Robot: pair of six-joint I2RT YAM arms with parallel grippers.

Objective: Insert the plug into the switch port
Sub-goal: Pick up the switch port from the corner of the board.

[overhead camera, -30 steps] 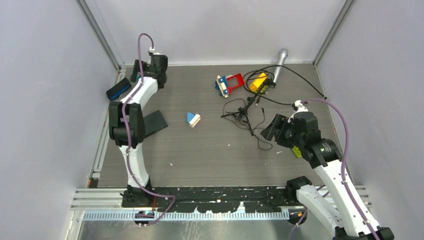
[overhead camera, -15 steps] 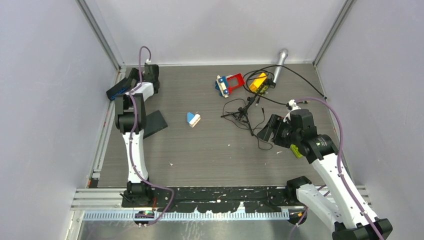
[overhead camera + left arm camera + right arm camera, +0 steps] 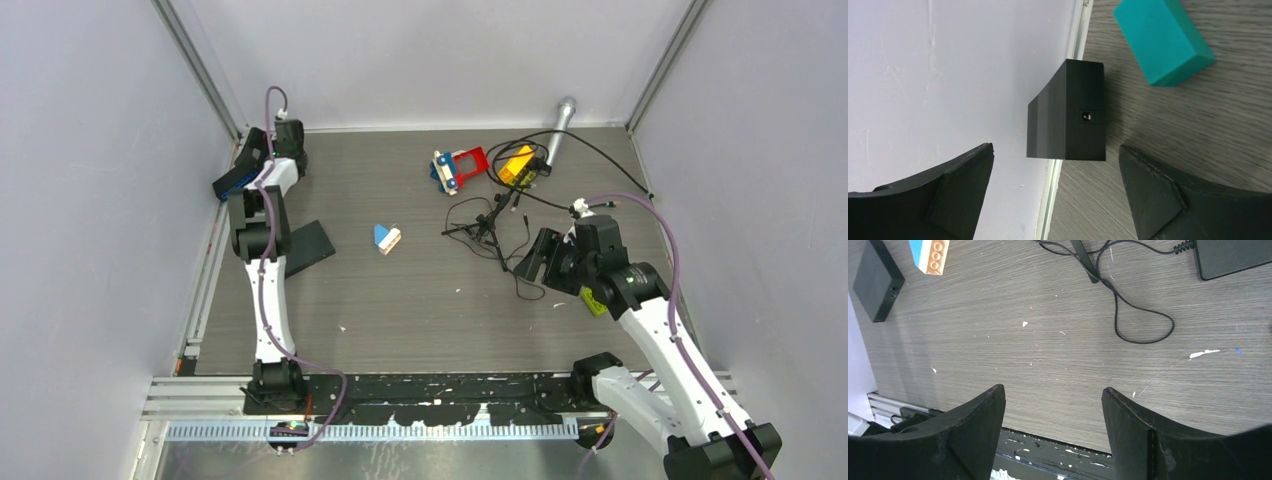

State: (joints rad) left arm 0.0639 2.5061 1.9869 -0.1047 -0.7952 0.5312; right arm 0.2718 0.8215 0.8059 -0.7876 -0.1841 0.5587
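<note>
The switch (image 3: 236, 181) is a black box with a blue port strip, lying against the left wall. In the left wrist view its black end face (image 3: 1068, 117) shows a small round port. My left gripper (image 3: 1055, 150) hangs open just short of that end, one finger on each side and nothing between them; from above the left gripper (image 3: 252, 158) is at the far left corner. A tangled black cable (image 3: 495, 225) lies mid-right, running to a black adapter (image 3: 1233, 257); I cannot pick out the plug. My right gripper (image 3: 1053, 389) is open and empty, near the cable loop (image 3: 1143, 322).
A teal block (image 3: 1163, 40) lies beyond the switch. A flat black box (image 3: 308, 245) and a blue-white brick (image 3: 386, 237) sit left of centre. A red-blue toy (image 3: 458, 167), a yellow block (image 3: 517, 162) and a silver cylinder (image 3: 560, 125) are at the back.
The left arm has swung its gripper leftwards to the wall and the switch. The right gripper has barely moved. Both stayed open.
</note>
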